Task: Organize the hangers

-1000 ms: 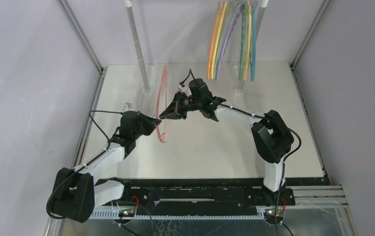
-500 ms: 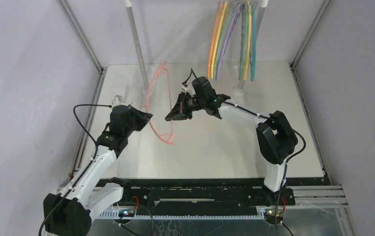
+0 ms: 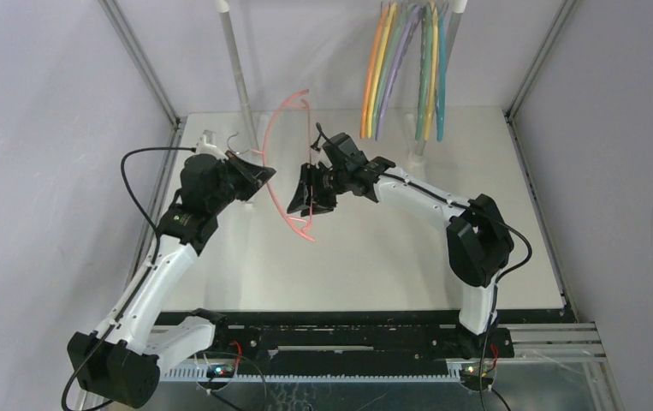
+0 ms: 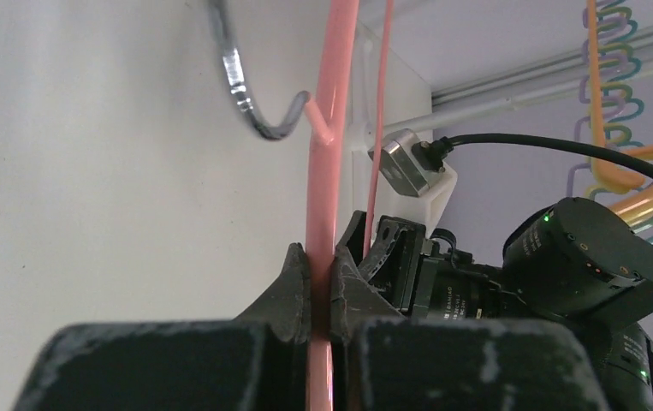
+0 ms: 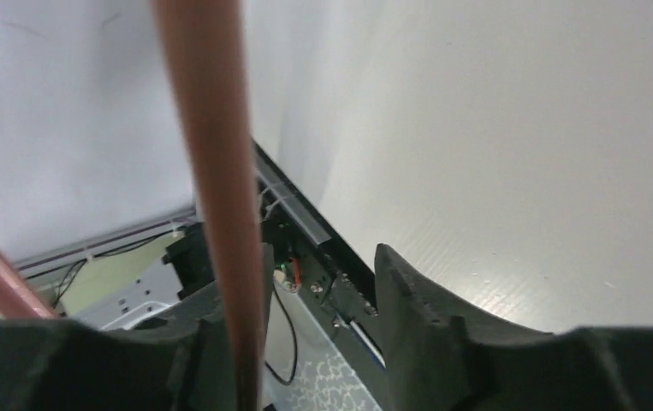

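A pink hanger (image 3: 273,163) is held up above the table, and my left gripper (image 3: 263,175) is shut on its thick curved bar (image 4: 333,128). Its metal hook (image 4: 239,90) curves off to the left in the left wrist view. My right gripper (image 3: 303,197) is open, with the hanger's thin straight bar (image 5: 211,171) running between its jaws, close against the left finger (image 5: 250,282). Several other hangers (image 3: 401,68), in orange, yellow, green, lilac and teal, hang in a bunch from the rail at the back right.
The rail frame's left post (image 3: 239,81) rises just behind the pink hanger, and its right post (image 3: 442,60) stands behind the hung bunch. Metal enclosure struts (image 3: 143,64) run along both sides. The white table (image 3: 408,257) lies below.
My right gripper has opened and let go of the pink hanger. My left arm has lifted and swung the hanger up and toward the back, so it now stands taller.
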`<state>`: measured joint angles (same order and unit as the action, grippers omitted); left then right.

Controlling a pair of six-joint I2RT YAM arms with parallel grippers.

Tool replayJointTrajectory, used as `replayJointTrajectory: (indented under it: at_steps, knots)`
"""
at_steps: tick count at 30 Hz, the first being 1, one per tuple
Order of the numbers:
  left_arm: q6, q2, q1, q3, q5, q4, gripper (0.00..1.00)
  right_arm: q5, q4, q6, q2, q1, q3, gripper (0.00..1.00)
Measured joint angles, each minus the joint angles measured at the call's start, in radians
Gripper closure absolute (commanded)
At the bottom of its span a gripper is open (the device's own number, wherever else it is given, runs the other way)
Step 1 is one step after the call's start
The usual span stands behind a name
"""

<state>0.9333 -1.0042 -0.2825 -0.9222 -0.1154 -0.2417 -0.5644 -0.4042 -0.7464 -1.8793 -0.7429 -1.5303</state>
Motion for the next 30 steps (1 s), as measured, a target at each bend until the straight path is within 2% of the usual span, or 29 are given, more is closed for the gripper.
replayJointTrajectory:
  at_steps: [3, 11, 15, 21, 26, 30]
  knots:
    - [-0.031, -0.018, -0.001, -0.042, -0.003, -0.029, 1.00, 0.077, -0.058, 0.047, 0.008, -0.005, -0.020, 0.31]
    - [-0.185, -0.031, -0.020, -0.107, -0.010, -0.119, 1.00, 0.330, -0.172, 0.151, 0.163, -0.039, -0.026, 0.28]
    - [-0.257, -0.038, -0.034, -0.116, -0.018, -0.139, 1.00, 0.415, -0.173, 0.200, 0.241, -0.064, -0.026, 0.13]
    - [-0.414, -0.080, -0.014, -0.129, 0.112, -0.203, 1.00, 0.496, -0.256, 0.286, 0.365, -0.100, -0.022, 0.12]
    - [-0.484, -0.137, -0.014, -0.140, 0.180, -0.260, 1.00, 0.542, -0.282, 0.325, 0.496, -0.119, 0.000, 0.12]
    - [-0.551, -0.205, -0.043, -0.251, 0.255, -0.341, 1.00, 0.566, -0.316, 0.346, 0.584, -0.137, 0.027, 0.12]
